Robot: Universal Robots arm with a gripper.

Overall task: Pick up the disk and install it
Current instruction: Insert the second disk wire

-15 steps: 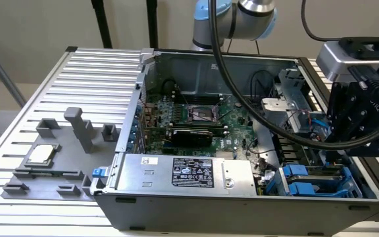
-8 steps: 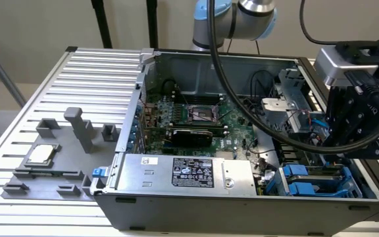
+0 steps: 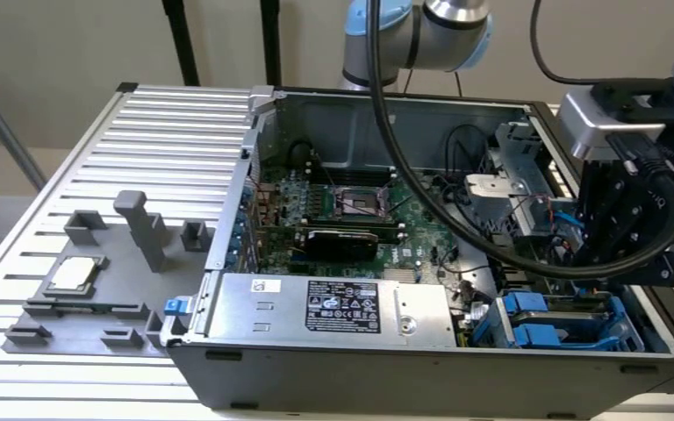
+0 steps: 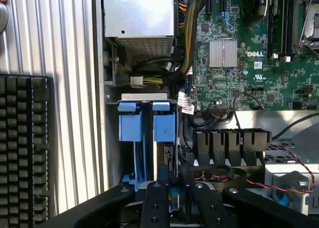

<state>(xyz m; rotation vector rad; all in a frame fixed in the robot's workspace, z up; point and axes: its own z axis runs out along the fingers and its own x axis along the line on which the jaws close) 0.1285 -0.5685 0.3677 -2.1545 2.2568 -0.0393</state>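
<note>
One gripper point(image 4: 167, 190) hangs over the blue drive bay point(image 4: 147, 125); its jaws are open and empty. Nearby cables point(image 4: 199, 123) could snag it.

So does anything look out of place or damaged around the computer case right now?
Nothing stands out. The open grey metal computer case sits square on the ribbed metal table, and the bright blue plastic drive carriers stand parallel in their bay.

lab bench, open computer case point(image 3: 431, 368), keyboard point(image 4: 25, 148)
</note>
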